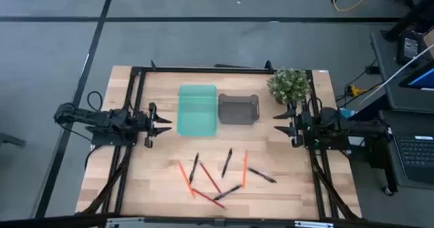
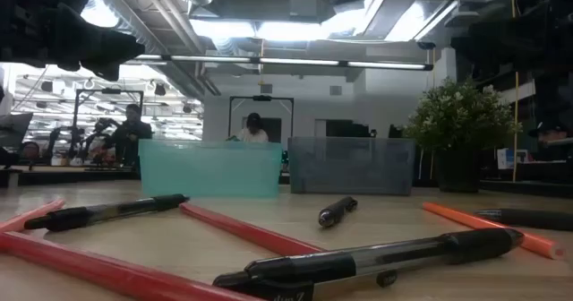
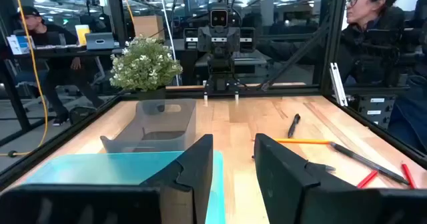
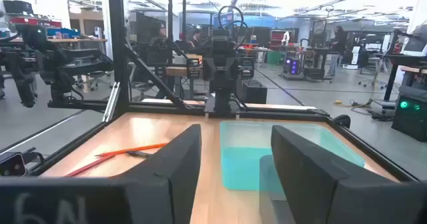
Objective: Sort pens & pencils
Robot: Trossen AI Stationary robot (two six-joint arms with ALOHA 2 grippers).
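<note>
Several black pens, such as one pen [image 1: 226, 162] and another [image 2: 376, 261], lie flat on the wooden table near its front edge. Mixed among them are orange pencils [image 1: 245, 168] and red pencils [image 1: 209, 177], some of them crossing. My left gripper [image 1: 163, 123] hovers open at the table's left side, level, pointing right, beside the teal bin [image 1: 196, 109]. My right gripper [image 1: 281, 123] hovers open at the right side, pointing left toward the grey bin [image 1: 239, 109]. Neither has anything between its fingers [image 3: 200, 167] [image 4: 177, 164].
The teal bin [image 2: 210, 168] and the grey bin [image 2: 351, 165] stand side by side at the table's far middle. A potted plant [image 1: 289, 85] stands at the far right corner. A black frame [image 1: 203, 69] runs along the table's edges. People sit beyond the table.
</note>
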